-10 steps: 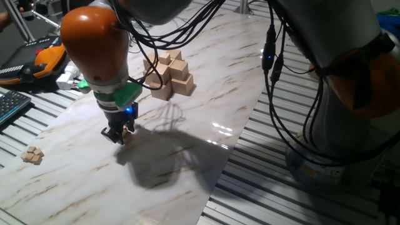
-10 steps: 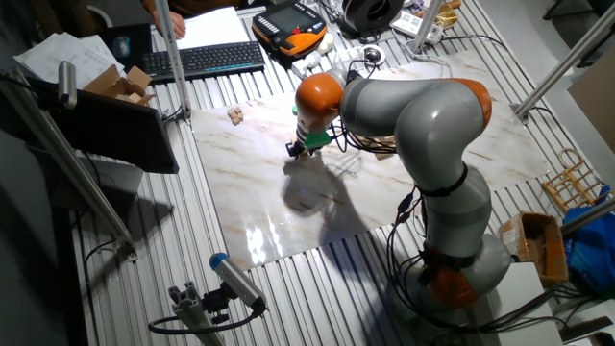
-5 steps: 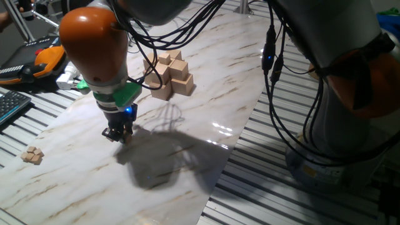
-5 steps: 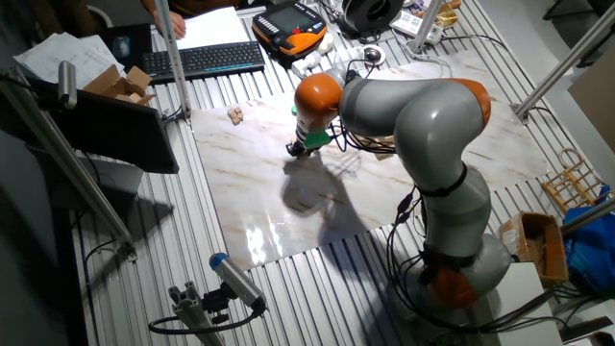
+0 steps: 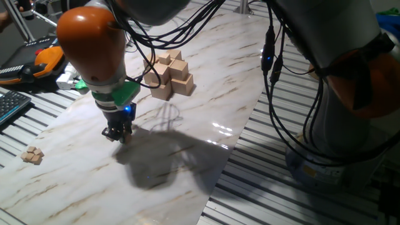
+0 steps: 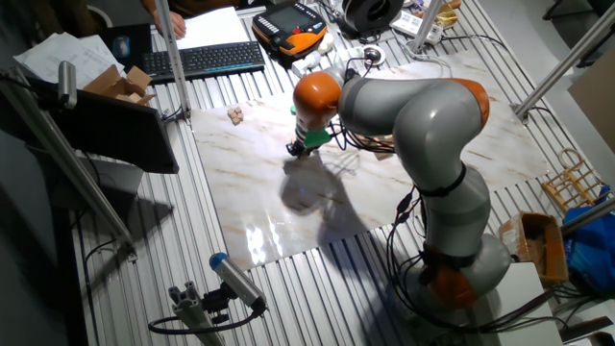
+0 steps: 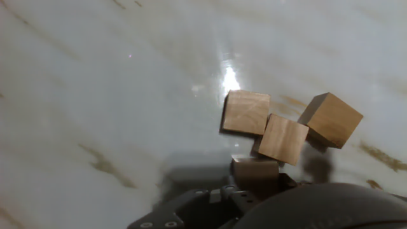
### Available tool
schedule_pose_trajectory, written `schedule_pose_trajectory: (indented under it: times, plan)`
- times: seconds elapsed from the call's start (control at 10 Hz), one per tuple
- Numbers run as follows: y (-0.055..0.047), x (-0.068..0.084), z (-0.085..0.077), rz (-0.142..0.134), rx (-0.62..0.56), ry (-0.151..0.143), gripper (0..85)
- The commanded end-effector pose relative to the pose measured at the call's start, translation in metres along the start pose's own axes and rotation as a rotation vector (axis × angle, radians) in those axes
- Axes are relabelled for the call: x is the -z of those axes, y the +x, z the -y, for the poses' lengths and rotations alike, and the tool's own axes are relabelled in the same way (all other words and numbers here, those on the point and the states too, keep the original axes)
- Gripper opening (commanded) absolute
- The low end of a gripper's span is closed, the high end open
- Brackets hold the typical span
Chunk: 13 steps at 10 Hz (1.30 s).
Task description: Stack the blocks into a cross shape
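Several small blocks point(image 5: 31, 155) lie near the marble table's point(image 5: 206, 100) corner, well apart from the cross shape point(image 5: 170, 76). The other fixed view shows the gripper point(image 6: 297, 148) low over the marble. The hand view shows four blocks clustered; whether its jaws are spread or pinching, I cannot tell.

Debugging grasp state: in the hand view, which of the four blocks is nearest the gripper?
The lowest block, partly hidden behind the gripper; the other three cluster beyond it on the marble table.
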<state>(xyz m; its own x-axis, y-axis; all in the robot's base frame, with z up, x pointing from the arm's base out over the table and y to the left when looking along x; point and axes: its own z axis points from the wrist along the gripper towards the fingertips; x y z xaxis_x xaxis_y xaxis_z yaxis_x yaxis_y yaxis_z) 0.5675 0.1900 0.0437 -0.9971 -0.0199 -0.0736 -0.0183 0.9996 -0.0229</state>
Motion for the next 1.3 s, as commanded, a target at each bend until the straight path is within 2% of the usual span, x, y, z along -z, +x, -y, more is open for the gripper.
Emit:
schedule_pose_trajectory:
  times: [0.0,0.4,0.5,0.6,0.8,1.1,1.2]
  plan:
    - [0.001,0.009,0.001,-0.006,-0.002,0.012,0.0]
    - [0.011,0.057,0.015,-0.049,-0.031,0.01,0.0]
    - [0.013,0.069,0.024,-0.063,-0.029,-0.006,0.0]
    - [0.013,0.08,0.034,-0.078,-0.029,-0.026,0.0]
    - [0.016,0.104,0.06,-0.081,-0.014,-0.021,0.0]
    - [0.015,0.127,0.096,-0.095,0.022,-0.012,0.0]
    - [0.014,0.133,0.113,-0.101,0.033,-0.013,0.0]
